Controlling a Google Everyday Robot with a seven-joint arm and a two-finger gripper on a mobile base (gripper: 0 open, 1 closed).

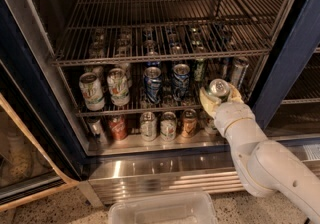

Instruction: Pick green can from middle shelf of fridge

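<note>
Camera view: we look into the open fridge [30,83], which has a dark blue frame and grey wire racks. Far left on the middle shelf [125,112] we see two white cans with green logos [92,90], side by side at the front rail. Below them, on the pale floor panel [150,143], stands a red can [117,128]. Moving right, two blue cans [152,84] stand next to each other mid-shelf. Under them three small cans [168,125] sit in a row on the floor panel. Lower down comes the ribbed steel base panel [165,180], and a clear plastic bin [162,210] sits on the ground in front of it. Through the upper rack [160,58] we see more can tops further back, too dim to sort by colour. Right of the blue cans and deeper in is a dark greenish can [199,70]. Then the gripper [220,99]: it is at the right front of the middle shelf, by the rail, with fingers [206,100] clenched around the green can [219,88]. The can tips toward us with its shiny silver top showing and its body mostly covered by the fingers. Whether it touches the rack we cannot tell. Just right of it and further in, a silver can [239,72] stands upright. The white arm [260,163] runs from the gripper down to the lower right corner.
</note>
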